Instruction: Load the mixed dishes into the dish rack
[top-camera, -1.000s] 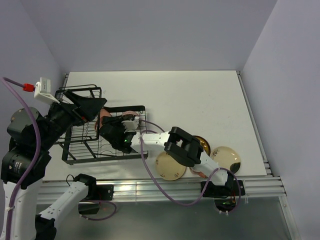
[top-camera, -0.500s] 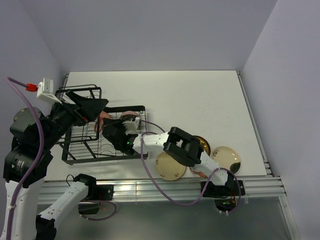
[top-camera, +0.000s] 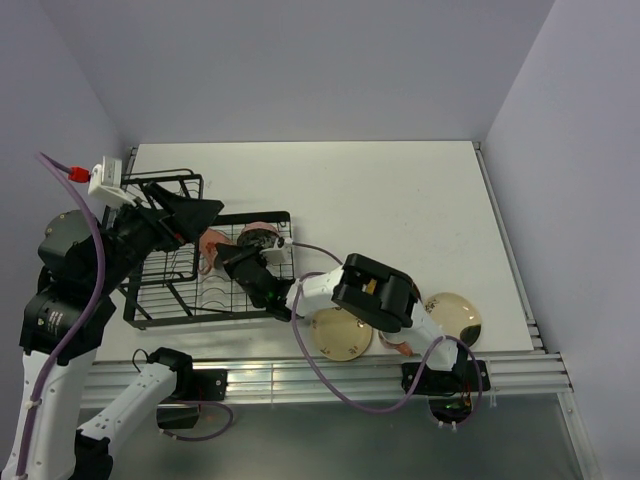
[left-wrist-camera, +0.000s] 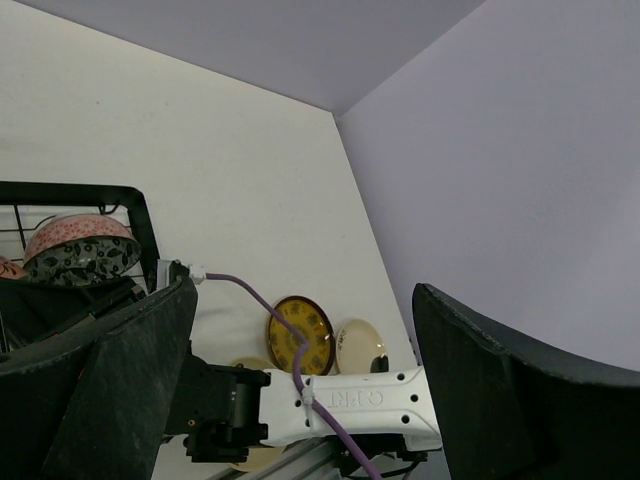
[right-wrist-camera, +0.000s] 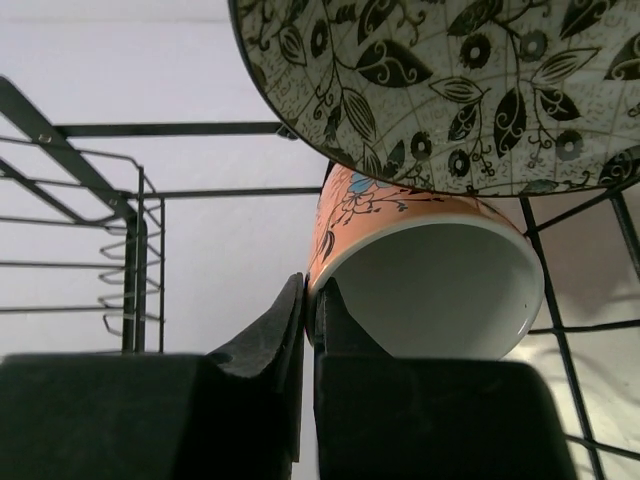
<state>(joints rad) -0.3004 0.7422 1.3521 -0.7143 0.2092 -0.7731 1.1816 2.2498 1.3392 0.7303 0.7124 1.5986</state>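
overhead and close wrist views share the dish rack (right-wrist-camera: 170, 129).

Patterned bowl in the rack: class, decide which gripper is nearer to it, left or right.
Right. The right gripper sits shut right next to the bowl, inside the rack. The left gripper hangs open over the rack's left part, farther from the bowl.

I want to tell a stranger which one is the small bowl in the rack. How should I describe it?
Find the black wire dish rack at the left side of the table. In its right-hand section, toward the far rim, the bowl sits right beside an orange mug. Only the bowl carries black leaves and flowers on a pale ground.
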